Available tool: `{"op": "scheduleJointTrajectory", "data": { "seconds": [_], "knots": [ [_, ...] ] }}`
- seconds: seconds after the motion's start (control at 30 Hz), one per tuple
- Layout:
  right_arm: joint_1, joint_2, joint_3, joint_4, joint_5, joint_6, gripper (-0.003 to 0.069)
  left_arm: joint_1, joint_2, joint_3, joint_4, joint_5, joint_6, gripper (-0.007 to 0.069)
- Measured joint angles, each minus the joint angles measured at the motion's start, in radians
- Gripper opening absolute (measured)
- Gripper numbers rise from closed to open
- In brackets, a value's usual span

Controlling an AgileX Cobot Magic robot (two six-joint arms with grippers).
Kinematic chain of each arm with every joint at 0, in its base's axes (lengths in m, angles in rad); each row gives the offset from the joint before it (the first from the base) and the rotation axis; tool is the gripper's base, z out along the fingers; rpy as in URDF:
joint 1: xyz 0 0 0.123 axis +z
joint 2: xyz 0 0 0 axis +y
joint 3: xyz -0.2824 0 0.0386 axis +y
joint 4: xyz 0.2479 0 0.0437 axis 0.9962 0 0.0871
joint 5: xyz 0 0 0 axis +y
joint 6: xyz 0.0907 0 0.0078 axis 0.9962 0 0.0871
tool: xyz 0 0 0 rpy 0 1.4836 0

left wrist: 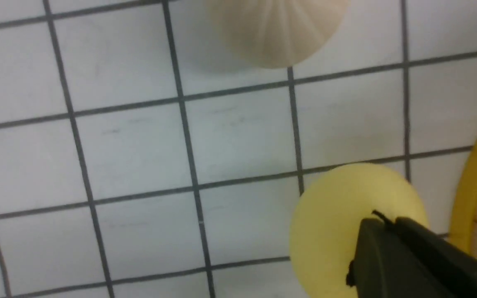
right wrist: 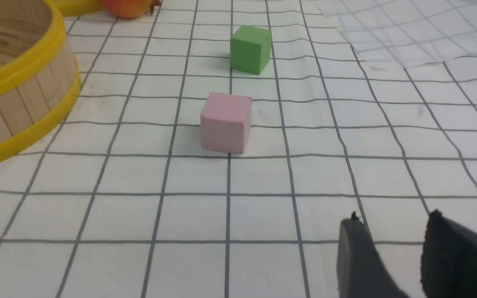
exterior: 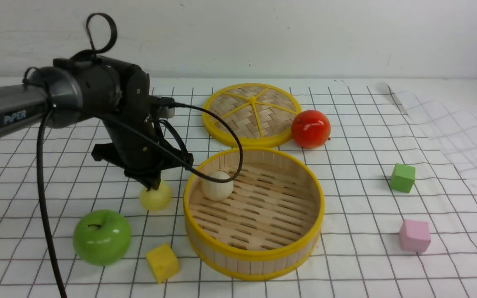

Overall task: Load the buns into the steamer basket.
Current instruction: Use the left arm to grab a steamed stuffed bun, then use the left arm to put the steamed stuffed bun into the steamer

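The steamer basket (exterior: 259, 255) stands at the front centre; its rim also shows in the left wrist view (left wrist: 475, 178) and the right wrist view (right wrist: 19, 70). One off-white bun (exterior: 218, 186) lies inside it by the left wall. The pale yellow bun (exterior: 155, 198) is just left of the basket. My left gripper (exterior: 152, 184) hangs right over this bun (left wrist: 333, 223), fingers (left wrist: 371, 248) closed on it. A second off-white bun (left wrist: 278, 29) lies on the mat beyond, hidden by the arm in the front view. My right gripper (right wrist: 393, 217) is open and empty, low over the mat.
The flat woven lid (exterior: 251, 114) lies behind the basket with a red pomegranate (exterior: 311, 128) beside it. A green apple (exterior: 102, 236) and a yellow cube (exterior: 162, 262) are at the front left. A green cube (exterior: 402, 178) and a pink cube (exterior: 415, 236) are to the right.
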Motion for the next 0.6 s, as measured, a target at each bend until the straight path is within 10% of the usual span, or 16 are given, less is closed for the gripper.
{"op": "scheduleJointTrajectory", "data": {
  "seconds": [0.37,0.6],
  "knots": [
    [0.000,0.000,0.000,0.000,0.000,0.000,0.0239,-0.017,-0.126,-0.001,-0.507,0.026,0.270,-0.0013],
    [0.000,0.000,0.000,0.000,0.000,0.000,0.0239,-0.131,-0.064,-0.001,-0.516,-0.003,0.354,-0.0013]
  ]
}}
